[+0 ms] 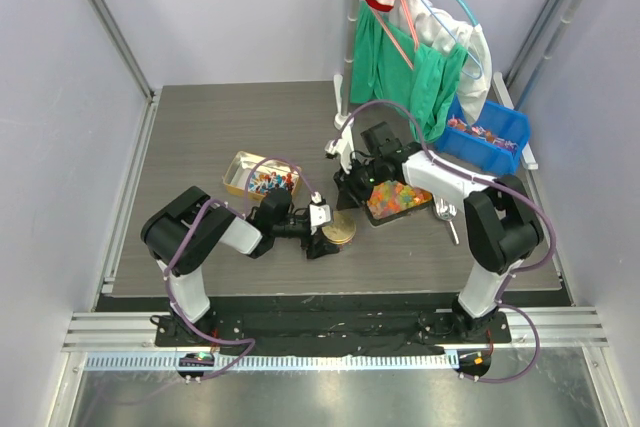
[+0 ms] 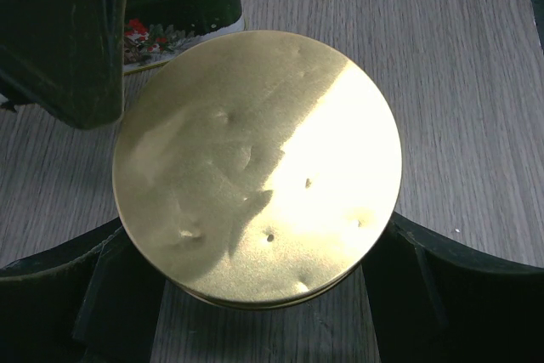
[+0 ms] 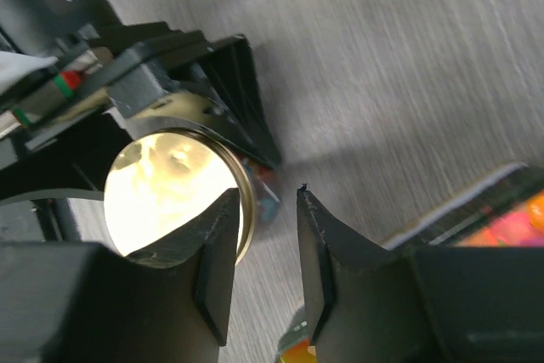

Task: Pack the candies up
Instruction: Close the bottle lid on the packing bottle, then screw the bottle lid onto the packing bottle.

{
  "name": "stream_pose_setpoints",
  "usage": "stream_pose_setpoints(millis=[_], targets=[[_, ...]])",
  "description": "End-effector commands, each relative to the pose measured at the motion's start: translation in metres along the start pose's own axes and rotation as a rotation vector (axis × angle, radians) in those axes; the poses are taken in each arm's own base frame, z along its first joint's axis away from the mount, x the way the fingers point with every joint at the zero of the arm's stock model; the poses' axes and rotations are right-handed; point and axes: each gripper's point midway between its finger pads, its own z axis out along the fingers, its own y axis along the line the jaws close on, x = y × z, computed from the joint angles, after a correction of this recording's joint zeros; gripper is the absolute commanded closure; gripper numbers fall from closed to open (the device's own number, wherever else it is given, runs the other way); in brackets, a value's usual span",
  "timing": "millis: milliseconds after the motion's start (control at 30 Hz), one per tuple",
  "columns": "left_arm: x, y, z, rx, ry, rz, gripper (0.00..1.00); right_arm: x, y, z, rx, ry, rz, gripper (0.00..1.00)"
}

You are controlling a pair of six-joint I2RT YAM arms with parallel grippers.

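Wrapped red, blue and white candies (image 1: 266, 183) lie in a gold rectangular tin (image 1: 238, 169) at centre left. More fill a blue bin (image 1: 484, 137) at the right. My left gripper (image 1: 320, 231) (image 2: 255, 229) has its fingers spread wide against both sides of a round gold tin (image 1: 339, 230) (image 2: 255, 167) on the table. One candy (image 3: 269, 203) peeks out beside that tin (image 3: 166, 184). My right gripper (image 1: 348, 187) (image 3: 265, 200) hovers just above it, jaws slightly apart and empty.
A dark tin tray (image 1: 372, 215) of orange and yellow jelly pieces sits right of the round tin; its patterned wall (image 2: 183, 27) shows in the left wrist view. A rack with green cloth (image 1: 400, 57) stands at the back.
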Motion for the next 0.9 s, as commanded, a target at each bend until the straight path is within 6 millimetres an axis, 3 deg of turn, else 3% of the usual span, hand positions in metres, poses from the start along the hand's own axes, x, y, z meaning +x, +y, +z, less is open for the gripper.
stream_pose_setpoints(millis=[0, 400, 733, 867], targets=[[0.010, 0.004, 0.001, -0.015, 0.035, -0.004, 0.49, -0.025, 0.014, -0.001, -0.091, -0.055, -0.008, 0.61], [0.010, 0.004, 0.001, -0.014, 0.036, -0.004, 0.49, -0.007, 0.020, 0.007, -0.150, -0.004, 0.015, 0.65], [0.010, 0.003, 0.001, -0.012, 0.037, -0.005, 0.49, 0.003, 0.023, 0.003, -0.157, 0.042, 0.003, 0.88], [0.010, 0.004, 0.001, -0.016, 0.036, -0.003, 0.49, 0.010, 0.027, -0.002, -0.154, 0.063, 0.010, 0.92]])
